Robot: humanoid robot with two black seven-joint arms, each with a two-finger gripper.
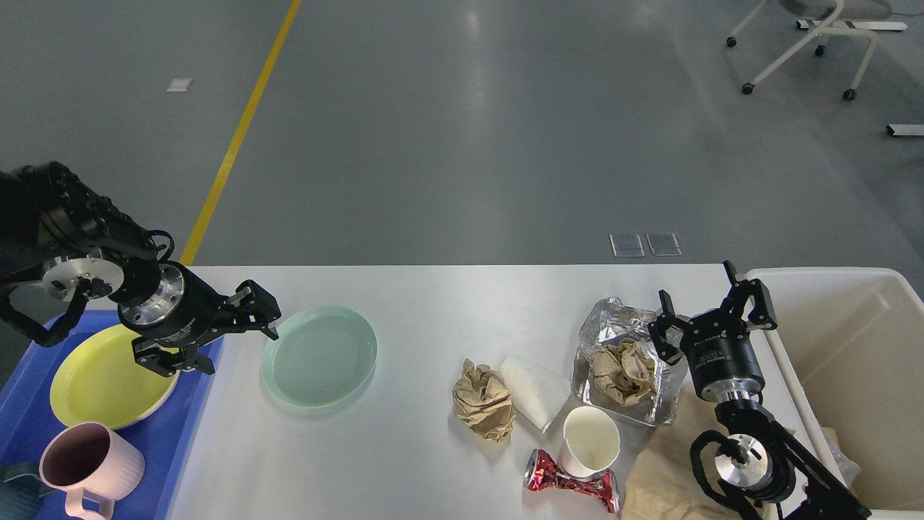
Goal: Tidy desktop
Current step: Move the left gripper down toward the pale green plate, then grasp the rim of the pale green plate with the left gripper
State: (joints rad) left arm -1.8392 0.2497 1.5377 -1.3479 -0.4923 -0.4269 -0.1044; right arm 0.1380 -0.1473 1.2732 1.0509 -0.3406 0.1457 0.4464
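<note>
Left gripper (234, 336) spread wide, seemingly empty, beside green plate (319, 355); right gripper (704, 303) wide at right over the desktop (404, 462).

A blue tray (189, 426) at lower left holds a yellow plate (101, 379) and pink mug (90, 462). A cream bin (859, 347) fills the lower right. Upper right shows a wheeled chair base (801, 43); a yellow floor line (242, 130) runs down the upper left.

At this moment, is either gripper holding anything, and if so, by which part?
Nothing is held. The left gripper has open jaws beside the pale green round plate; the right gripper is open above the crumpled foil tray.
</note>
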